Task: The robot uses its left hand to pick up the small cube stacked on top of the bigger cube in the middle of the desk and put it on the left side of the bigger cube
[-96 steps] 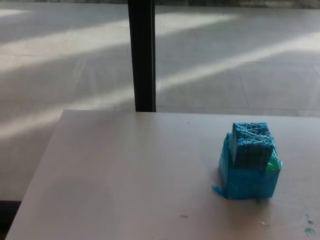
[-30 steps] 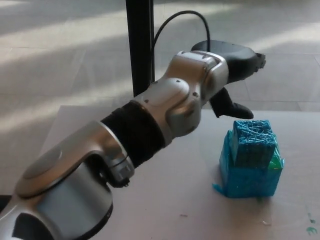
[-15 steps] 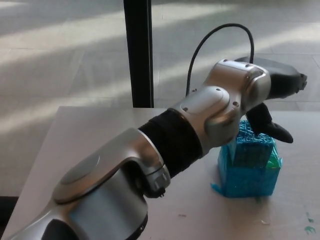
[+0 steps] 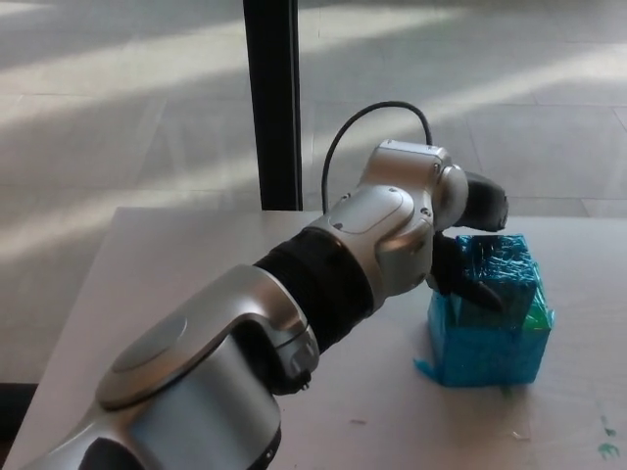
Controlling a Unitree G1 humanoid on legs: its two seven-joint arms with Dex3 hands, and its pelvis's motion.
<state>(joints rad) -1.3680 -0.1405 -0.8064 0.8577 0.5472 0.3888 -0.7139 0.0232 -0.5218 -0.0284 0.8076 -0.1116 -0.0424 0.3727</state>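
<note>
A small blue cube sits on top of a bigger blue cube at the right of the desk. My left arm reaches in from the lower left across the desk. My left hand is down against the small cube's left and near sides and covers part of it. How far it wraps around the cube is hidden by the wrist. The small cube rests on the bigger one. My right hand does not show.
A black post stands behind the desk's far edge. A black cable loops above my wrist. Small green marks lie on the desk at the lower right. The desk's left edge runs diagonally at the picture's left.
My left arm came into view and swung right over the cubes. In the last half second the hand dropped from above the small cube down against it. Both cubes stayed put.
</note>
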